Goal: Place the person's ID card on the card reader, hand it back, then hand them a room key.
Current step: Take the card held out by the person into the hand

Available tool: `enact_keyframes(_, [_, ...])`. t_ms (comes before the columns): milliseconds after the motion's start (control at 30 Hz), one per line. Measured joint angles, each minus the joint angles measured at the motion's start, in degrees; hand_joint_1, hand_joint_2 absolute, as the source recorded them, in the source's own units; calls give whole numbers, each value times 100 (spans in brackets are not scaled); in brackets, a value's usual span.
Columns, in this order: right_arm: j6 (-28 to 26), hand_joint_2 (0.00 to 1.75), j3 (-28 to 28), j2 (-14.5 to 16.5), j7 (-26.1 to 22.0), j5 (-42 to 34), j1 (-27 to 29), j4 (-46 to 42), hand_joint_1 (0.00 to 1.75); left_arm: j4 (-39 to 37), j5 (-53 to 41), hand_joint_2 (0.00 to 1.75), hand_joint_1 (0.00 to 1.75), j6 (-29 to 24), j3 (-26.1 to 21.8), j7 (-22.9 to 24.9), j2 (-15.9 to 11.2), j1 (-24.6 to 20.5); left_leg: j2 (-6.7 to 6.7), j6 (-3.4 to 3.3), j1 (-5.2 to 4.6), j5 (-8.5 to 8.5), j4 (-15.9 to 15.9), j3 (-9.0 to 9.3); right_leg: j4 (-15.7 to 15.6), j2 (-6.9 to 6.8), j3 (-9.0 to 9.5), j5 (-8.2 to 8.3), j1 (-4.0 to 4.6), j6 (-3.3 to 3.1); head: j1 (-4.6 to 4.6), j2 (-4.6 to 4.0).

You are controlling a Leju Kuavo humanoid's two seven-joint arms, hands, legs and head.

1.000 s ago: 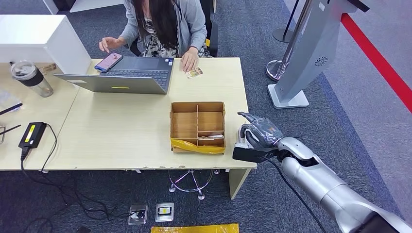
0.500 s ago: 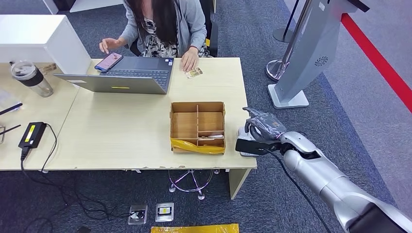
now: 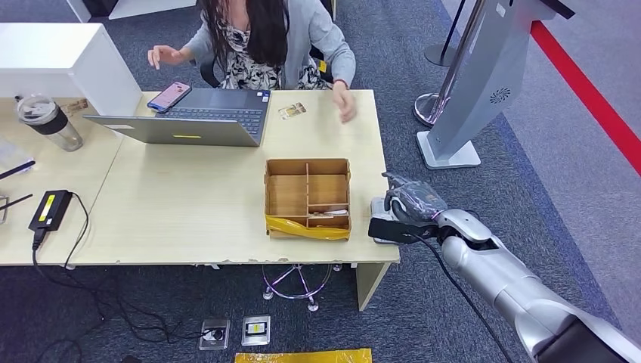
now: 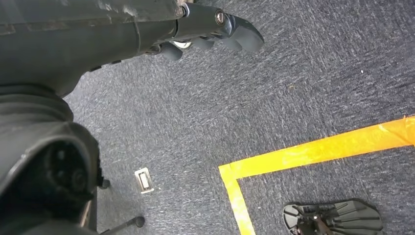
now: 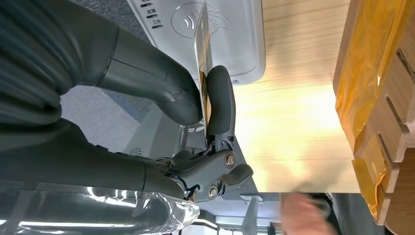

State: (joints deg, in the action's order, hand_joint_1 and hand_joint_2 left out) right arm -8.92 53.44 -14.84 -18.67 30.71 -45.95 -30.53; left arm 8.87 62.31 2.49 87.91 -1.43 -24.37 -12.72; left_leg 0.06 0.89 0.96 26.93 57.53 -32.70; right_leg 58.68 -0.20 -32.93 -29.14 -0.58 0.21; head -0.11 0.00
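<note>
Head view: silver right arm's hand (image 3: pixel 410 203) sits at the near right corner of the pale wooden desk (image 3: pixel 189 204), directly over the white card reader (image 3: pixel 380 219), of which just an edge shows left of the hand. Grasp can't be read from here. Brown divided cardboard box with yellow tape (image 3: pixel 307 198) lies just left of the reader. Person's hand (image 3: pixel 346 106) reaches at the far right desk edge, well apart from the robot hand.

Left wrist view: left hand (image 4: pixel 210 34) hangs over grey carpet, fingers nearly straight, holding nothing.

Right wrist view: thumb and a finger pinch the thin ID card (image 5: pixel 204 54) edge-on, its long axis pointing toward the reader's contactless symbol. Card stands on edge just above the reader face; contact unclear. Likely needs tipping flat next.
</note>
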Motion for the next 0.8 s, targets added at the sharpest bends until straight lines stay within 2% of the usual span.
enact_keyframes(800, [-18,175,-145,55,413,7,420,-160,175,4,-290,0,0,150,2,-40,66,-174,3,0,0,0,0,7,0,5,2,0,0,0,0,0])
